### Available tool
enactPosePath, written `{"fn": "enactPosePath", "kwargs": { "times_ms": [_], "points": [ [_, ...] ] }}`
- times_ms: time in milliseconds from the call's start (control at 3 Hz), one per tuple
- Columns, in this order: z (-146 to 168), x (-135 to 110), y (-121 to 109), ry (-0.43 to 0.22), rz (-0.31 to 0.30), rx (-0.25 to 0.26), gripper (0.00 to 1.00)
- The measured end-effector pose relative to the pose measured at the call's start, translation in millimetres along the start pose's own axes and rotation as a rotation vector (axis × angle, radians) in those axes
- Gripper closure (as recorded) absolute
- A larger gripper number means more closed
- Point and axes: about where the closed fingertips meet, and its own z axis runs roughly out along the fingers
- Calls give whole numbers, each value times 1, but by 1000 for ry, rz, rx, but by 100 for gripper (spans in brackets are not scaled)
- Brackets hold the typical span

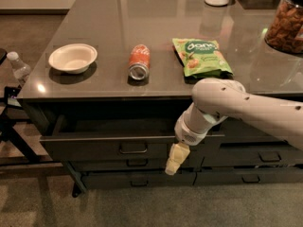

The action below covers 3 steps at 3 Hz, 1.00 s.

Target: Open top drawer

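camera view has the top drawer (94, 148) standing pulled out from under the left half of the counter (156, 22). its dark inside shows behind the front, and its loop handle (133, 148) is free. the gripper (173, 159) hangs pointing down just right of that handle, in front of the drawer's right end, with nothing in it that i can see. whether it is wide or narrow i cannot tell. i judge the opening only partly done and the step in hand the pulling further out. the next move calls for drawing the drawer further open. counted on the counter: one bowl (72, 57), one can (138, 62) on its side, one green snack bag (201, 56), one jar of nuts (285, 25). two shallower fronts (109, 178) lie below the drawer.
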Motion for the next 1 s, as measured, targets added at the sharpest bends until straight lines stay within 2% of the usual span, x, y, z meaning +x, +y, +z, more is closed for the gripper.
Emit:
{"fn": "enactPosePath", "kwargs": {
  "times_ms": [333,667,1000],
  "points": [
    [17,5,1,24,5,-36,0],
    [13,4,2,24,5,-38,0],
    [-8,16,52,-28,31,-119,0]
  ]
}}
